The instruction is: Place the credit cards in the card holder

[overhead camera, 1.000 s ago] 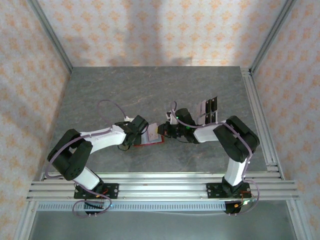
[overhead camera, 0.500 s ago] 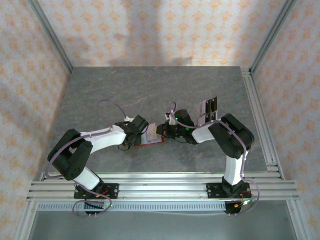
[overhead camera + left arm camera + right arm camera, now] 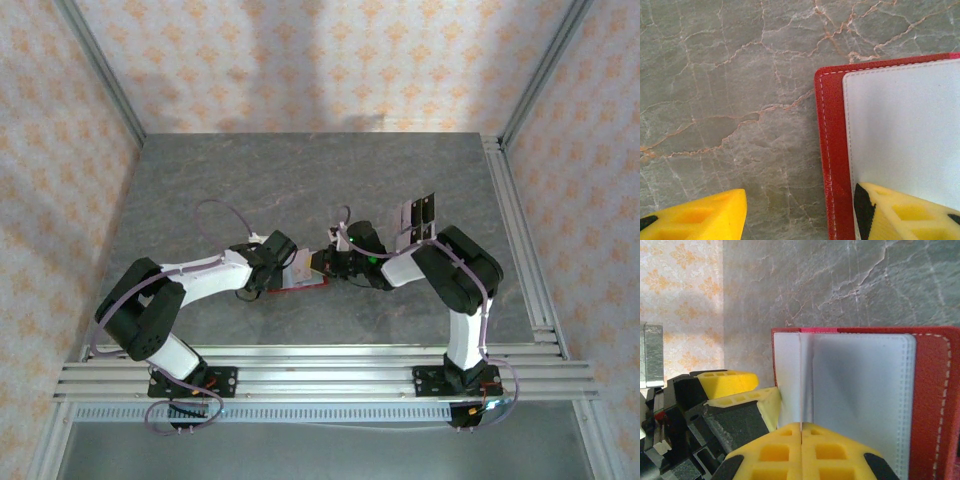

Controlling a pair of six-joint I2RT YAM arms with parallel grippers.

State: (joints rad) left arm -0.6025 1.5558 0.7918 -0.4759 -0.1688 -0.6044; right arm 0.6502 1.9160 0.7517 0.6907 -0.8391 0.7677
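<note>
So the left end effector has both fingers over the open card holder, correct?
No. Left wrist view: one finger of the left end effector is over the open card holder, the other over bare table.

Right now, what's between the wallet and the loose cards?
Top view: the right gripper and its arm span that stretch, tip at the wallet, cards just beyond.

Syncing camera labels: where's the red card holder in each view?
Top external: card holder at centre, just below the middle.
Left wrist: card holder on the right side, its corner upper-middle.
Right wrist: card holder from centre to right edge.
Shared landmark: veined grey table under it.
</note>
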